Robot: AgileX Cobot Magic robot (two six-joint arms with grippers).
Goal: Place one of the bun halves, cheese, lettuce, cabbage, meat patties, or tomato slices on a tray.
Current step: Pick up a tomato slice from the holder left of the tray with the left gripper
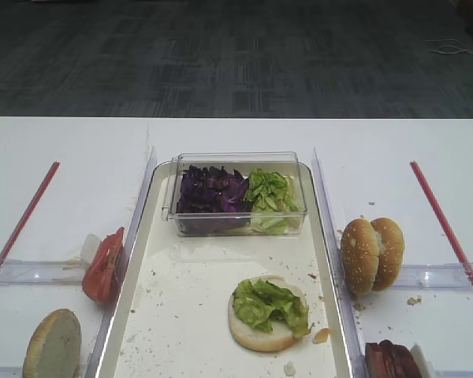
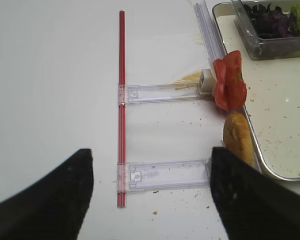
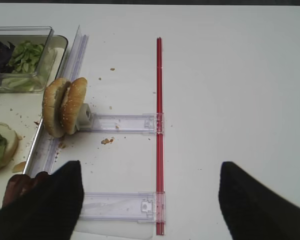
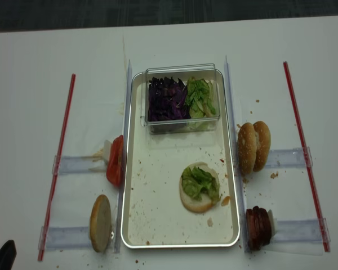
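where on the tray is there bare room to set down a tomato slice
The tray's left half is bare from the clear box down to the near rim, beside the lettuce-topped bun half. The far end is crowded by the box.

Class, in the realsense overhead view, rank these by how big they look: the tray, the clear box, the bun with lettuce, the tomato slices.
1. Tray
2. Clear box
3. Bun with lettuce
4. Tomato slices, standing on edge, so they show less area.

Glossy red tomato slices (image 1: 104, 269), crumb-speckled smooth white tray (image 1: 181, 315), clear plastic box (image 1: 235, 193)
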